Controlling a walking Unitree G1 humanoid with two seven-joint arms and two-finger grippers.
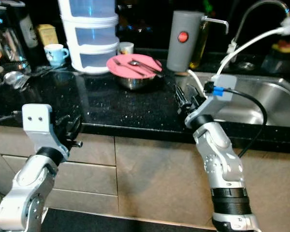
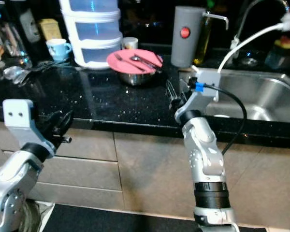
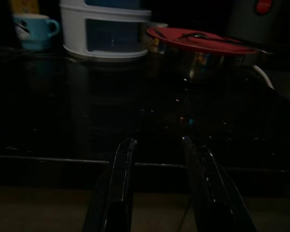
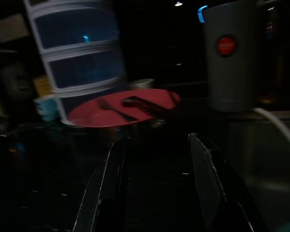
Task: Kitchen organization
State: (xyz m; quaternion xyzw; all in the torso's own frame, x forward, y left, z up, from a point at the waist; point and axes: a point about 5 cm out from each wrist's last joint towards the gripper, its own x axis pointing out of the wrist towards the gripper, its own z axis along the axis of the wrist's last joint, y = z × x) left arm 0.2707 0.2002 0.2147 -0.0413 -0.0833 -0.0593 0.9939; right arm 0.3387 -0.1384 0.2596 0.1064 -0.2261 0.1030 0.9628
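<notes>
1. The pink plate (image 1: 134,64) is sitting on a steel bowl (image 1: 134,82) at the back of the black counter (image 1: 106,104), carrying a fork (image 1: 121,65) and spoon (image 1: 144,65).
2. It is looking light, stiff and slippery; loose cutlery would probably slide if it tilts, so gripping the rim seems wisest.
3. The right gripper (image 1: 182,96) is hovering over the counter, fingers spread apart and holding nothing; the left gripper (image 1: 73,126) is waiting at the counter edge, likewise parted and empty.
4. A stacked white container (image 1: 93,46), grey canister (image 1: 183,41) and white cup (image 1: 126,48) are crowding close around the plate.
</notes>
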